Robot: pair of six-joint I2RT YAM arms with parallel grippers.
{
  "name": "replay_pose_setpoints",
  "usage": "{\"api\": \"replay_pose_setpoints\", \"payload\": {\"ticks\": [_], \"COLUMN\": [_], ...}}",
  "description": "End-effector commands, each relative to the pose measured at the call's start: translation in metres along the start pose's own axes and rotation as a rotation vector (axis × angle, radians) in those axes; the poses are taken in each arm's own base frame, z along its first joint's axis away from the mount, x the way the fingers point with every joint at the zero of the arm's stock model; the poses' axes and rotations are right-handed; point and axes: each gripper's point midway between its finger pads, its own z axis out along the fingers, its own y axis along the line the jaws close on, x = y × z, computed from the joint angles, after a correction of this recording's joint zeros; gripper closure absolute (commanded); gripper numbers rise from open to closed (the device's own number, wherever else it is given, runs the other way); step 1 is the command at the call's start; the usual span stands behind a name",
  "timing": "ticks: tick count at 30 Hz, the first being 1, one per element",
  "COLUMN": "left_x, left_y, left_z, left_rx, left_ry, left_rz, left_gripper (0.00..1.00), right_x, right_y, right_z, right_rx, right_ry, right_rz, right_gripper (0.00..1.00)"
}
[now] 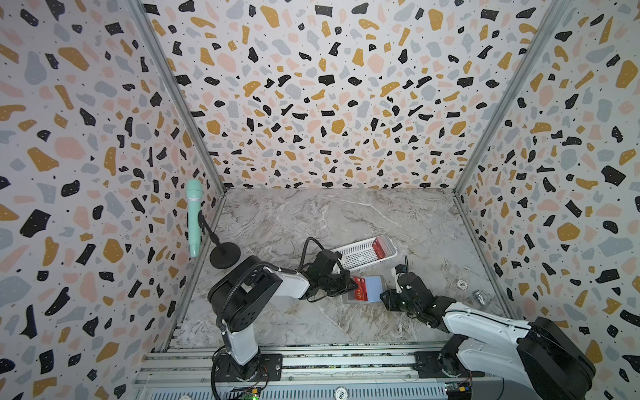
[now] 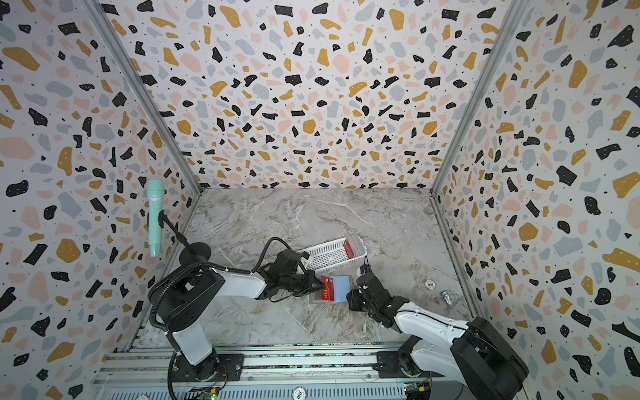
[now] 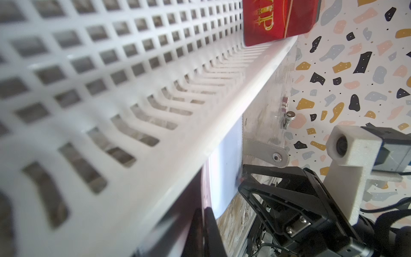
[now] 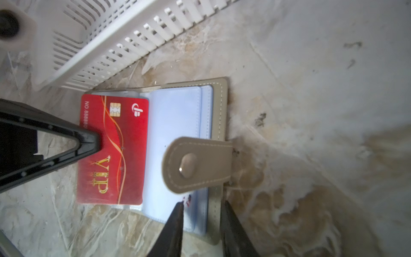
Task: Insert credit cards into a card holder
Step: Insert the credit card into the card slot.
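While the card holder (image 4: 178, 133) lies open on the marble surface (image 1: 311, 221) beside the white basket (image 1: 360, 254), the left gripper (image 4: 95, 140), jaws clenched, presses its tip on a red VIP card (image 4: 115, 151) lying on the sleeves. The right gripper (image 4: 202, 213) jaws stand open at the holder's edge. More red cards (image 1: 380, 246) stand in the basket.

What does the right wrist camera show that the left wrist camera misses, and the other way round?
Only the right wrist view shows the red VIP card on the open card holder, with the shut left hand pressing it. Only the left wrist view shows a card in the basket, the patterned wall and a small metal piece. Both show the white basket and the snap tab.
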Motion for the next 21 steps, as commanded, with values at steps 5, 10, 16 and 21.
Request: {"api": "replay_pose_setpoints", "payload": {"ticks": [5,10,16,21], "left_x": [0.003,0.005,0.006,0.008], "left_y": [0.003,0.0,-0.005,0.002], "left_z": [0.008,0.012,0.016,0.017], "left_rx": [0.006,0.02,0.028,-0.007], "left_ry": [0.009,0.015,0.023,0.029], "left_rz": [-0.021,-0.019,-0.009,-0.005], "left_gripper": [0.99,1.0,0.99,0.95], "right_x": [0.013,0.013,0.014,0.015], "right_y": [-0.008,-0.008,-0.007,-0.008], "right_z": [0.003,0.003,0.004,0.003], "right_rx": [0.034,0.034,0.032,0.034], "right_ry": [0.046,0.049,0.049,0.05], "right_rz": [-0.017,-0.02,-0.021,-0.022], "right_gripper": [0.69,0.69,0.69,0.69]}}
